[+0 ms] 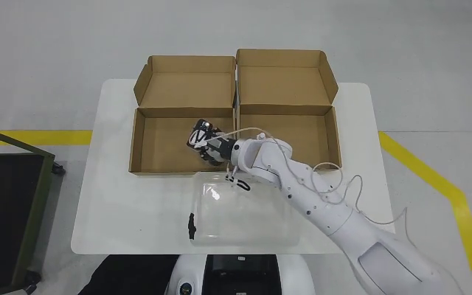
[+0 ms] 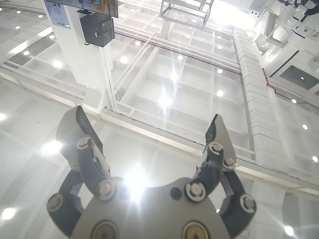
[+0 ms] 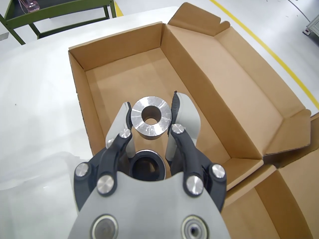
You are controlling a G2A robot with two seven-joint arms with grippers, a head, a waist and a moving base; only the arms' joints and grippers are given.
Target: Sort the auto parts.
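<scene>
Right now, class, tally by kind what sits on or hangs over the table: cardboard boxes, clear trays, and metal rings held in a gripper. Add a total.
Cardboard boxes: 2
Clear tray: 1
Metal ring: 1
Total: 4

I have two open boxes side by side on the far half of the table (image 1: 110,206): the left box (image 1: 162,144) and the right box (image 1: 295,136). Their inner walls touch, and each lid stands open behind its box. In front of them, nearer the robot, a tray (image 1: 251,221) lies on the table, and a small part (image 1: 190,225) sits just beside the tray's left edge. My right tool (image 3: 152,103) hangs over the left box, towards its right end, with a ring (image 3: 139,115) between its fingers. Beneath it a second ring (image 3: 148,166) lies in that box. A cart (image 1: 26,214) stands on the floor left of the table.
</scene>
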